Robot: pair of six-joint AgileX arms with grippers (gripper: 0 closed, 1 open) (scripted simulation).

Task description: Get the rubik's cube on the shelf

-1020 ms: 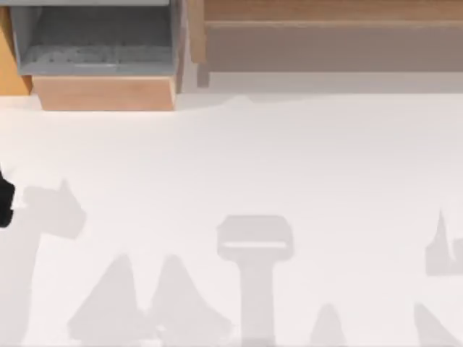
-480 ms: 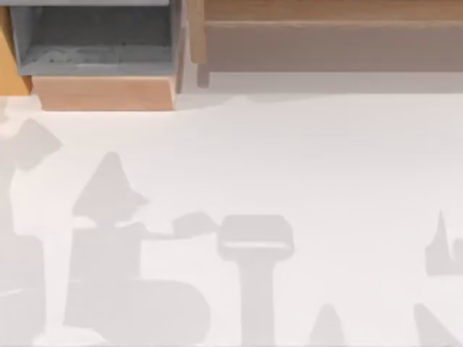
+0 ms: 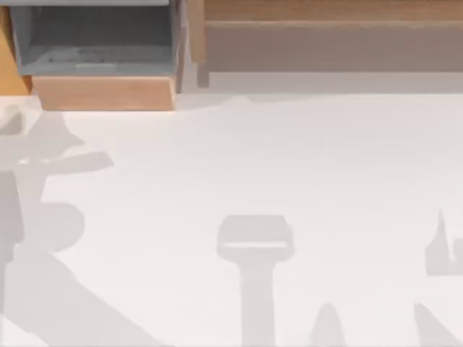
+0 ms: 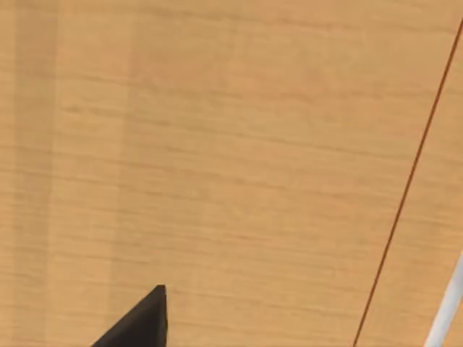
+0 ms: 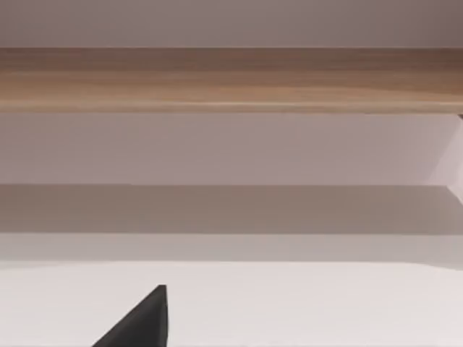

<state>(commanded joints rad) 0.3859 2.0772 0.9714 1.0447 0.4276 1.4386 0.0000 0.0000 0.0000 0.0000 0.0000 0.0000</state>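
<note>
The rubik's cube is out of view. The shelf [image 3: 325, 11] is a long light-brown plank with a grey-brown shadow below it, running along the back of the table from the middle to the right. In the right wrist view the shelf [image 5: 231, 79] lies straight ahead above the white tabletop, with a dark tip of my right gripper [image 5: 141, 325] at the picture's edge. The left wrist view has a dark tip of my left gripper [image 4: 141, 325] close against an orange-brown wooden panel [image 4: 231, 144].
A grey box-like compartment [image 3: 94, 43] with a light wood front stands at the back left, beside an orange wooden side [image 3: 7, 65]. The white table [image 3: 289, 159] carries grey shadows of the arms at its left edge, front middle and right edge.
The dark piece of my left arm at the table's left edge has gone out of the top view. Its shadow has swept back and left. The shadows at the right are unchanged.
</note>
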